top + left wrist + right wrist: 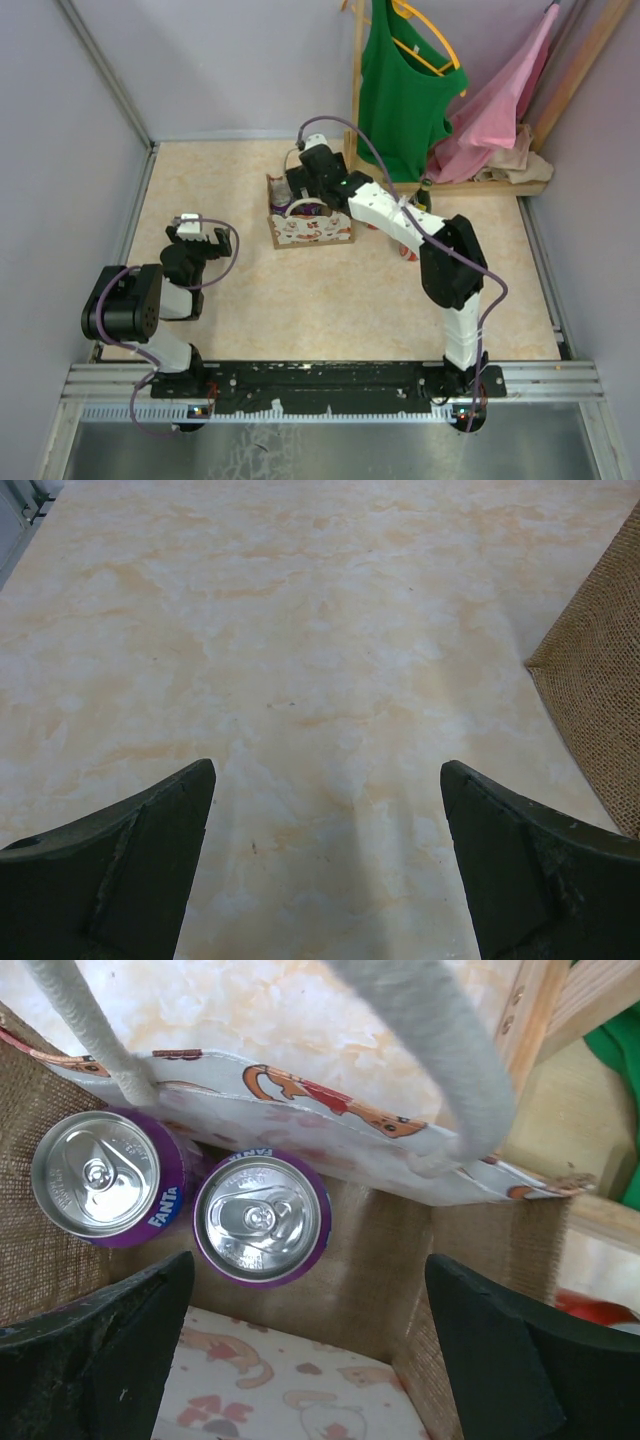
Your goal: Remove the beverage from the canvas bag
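Cans (262, 1218) of purple soda, stood upright side by side in the bag (330, 1125), are framed beneath the wide-spread right gripper (308, 1260); judged rigid yet dentable, smooth and weighty if full, one is best clasped across its sides just below the rim.

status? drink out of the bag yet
Right end effector open over the canvas bag mouth, nothing gripped. Left end effector open over the table. Two Fanta cans upright inside. White handle arcs across the opening.
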You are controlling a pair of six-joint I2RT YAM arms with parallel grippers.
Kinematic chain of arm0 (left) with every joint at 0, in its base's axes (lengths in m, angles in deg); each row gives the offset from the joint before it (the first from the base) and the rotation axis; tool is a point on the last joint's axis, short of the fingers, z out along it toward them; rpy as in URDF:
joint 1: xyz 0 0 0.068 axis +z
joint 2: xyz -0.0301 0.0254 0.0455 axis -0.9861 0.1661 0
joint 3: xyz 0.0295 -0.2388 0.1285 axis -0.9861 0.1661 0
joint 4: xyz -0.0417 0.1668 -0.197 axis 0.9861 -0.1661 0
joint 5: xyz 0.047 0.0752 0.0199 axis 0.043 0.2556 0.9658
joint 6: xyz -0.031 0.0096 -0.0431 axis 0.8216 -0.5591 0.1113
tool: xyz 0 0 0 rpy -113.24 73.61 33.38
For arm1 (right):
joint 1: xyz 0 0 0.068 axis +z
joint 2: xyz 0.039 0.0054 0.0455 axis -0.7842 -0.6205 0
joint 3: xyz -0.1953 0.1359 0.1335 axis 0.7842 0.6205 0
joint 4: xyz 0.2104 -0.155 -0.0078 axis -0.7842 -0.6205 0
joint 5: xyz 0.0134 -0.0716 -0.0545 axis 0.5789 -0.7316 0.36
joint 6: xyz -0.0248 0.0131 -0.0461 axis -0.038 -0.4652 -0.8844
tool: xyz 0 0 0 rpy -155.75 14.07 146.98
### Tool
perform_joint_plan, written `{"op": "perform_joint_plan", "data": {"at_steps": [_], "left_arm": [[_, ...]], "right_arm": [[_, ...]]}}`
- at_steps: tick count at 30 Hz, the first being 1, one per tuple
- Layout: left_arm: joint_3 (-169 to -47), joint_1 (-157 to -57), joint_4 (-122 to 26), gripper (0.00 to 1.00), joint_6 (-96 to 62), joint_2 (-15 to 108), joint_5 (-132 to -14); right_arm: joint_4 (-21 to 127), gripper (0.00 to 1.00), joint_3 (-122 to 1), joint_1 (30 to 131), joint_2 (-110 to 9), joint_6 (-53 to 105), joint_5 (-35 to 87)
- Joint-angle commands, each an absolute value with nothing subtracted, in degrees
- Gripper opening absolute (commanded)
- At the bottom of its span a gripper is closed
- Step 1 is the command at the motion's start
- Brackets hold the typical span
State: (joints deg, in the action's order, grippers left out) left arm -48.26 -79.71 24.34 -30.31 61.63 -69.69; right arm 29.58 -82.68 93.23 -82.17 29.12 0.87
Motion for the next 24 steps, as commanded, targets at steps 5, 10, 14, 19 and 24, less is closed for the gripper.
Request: {"op": "perform_joint_plan", "data": {"at_steps": [5, 10, 14, 19, 24], "left_arm": [[-48.89, -79.85, 25.07, 1.00, -30.77, 62.11, -69.57], [-48.89, -79.83, 25.07, 1.00, -30.77, 62.10, -69.57], [-48.89, -79.87, 25.07, 1.00, -30.75, 62.10, -69.57], [-48.89, -79.89, 25.07, 1.00, -30.75, 62.10, -69.57], [-48.89, -79.83, 25.07, 1.00, -30.77, 62.10, -69.52]], "right_arm": [[30.84, 0.99, -86.50, 93.13, -85.60, 28.54, 3.86], [30.40, 0.99, -87.05, 93.13, -87.03, 28.16, 4.52], [30.77, 0.99, -87.16, 93.13, -88.42, 27.86, 4.71], [32.10, 0.99, -88.20, 93.13, -91.00, 27.11, 2.85], [32.69, 0.99, -90.09, 93.13, -93.20, 26.56, 1.79]]}}
